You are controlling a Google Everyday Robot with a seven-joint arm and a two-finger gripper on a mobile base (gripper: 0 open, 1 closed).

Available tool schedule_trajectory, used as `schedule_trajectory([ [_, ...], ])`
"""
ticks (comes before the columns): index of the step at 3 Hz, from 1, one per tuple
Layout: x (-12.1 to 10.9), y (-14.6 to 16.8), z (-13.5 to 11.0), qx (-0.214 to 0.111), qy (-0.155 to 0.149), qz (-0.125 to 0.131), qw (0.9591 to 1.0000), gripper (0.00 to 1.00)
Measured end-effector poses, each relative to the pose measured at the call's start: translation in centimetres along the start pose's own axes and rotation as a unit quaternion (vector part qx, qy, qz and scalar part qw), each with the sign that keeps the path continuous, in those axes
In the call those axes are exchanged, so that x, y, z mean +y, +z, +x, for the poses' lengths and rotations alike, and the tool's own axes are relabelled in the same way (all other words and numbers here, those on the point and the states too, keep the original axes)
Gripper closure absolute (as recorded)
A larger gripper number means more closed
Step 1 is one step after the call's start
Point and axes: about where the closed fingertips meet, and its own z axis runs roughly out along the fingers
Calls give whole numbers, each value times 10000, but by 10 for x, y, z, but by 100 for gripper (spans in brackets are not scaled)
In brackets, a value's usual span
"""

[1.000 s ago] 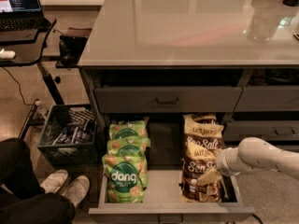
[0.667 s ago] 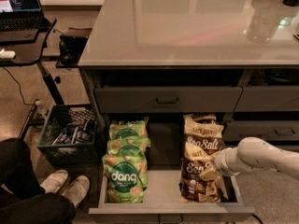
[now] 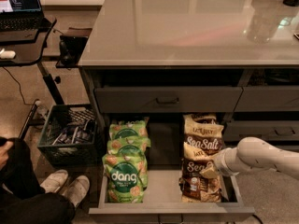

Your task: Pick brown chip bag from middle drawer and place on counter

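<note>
The middle drawer is pulled open below the counter. On its right side several brown chip bags stand in a row, front to back. The front brown chip bag has "Sea Salt" lettering, and another stands behind it. My gripper comes in from the right on a white arm. It sits against the right upper part of the front brown bag, low inside the drawer. Green "dang" bags fill the drawer's left side.
A closed grey drawer front with a dark pull is above the open drawer. A black crate stands on the floor at left, beside a person's shoes. A black desk with a laptop is at far left. Jars stand at the counter's far right.
My gripper has nearly closed at the front brown bag. The bags and drawer have stayed where they were.
</note>
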Motion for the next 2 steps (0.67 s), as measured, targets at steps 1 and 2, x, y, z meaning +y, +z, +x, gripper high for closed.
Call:
schedule_trajectory([
  [1, 0, 0, 0, 0, 0, 0, 10000, 100],
  [2, 9, -4, 1, 47, -16, 25, 10000, 100],
])
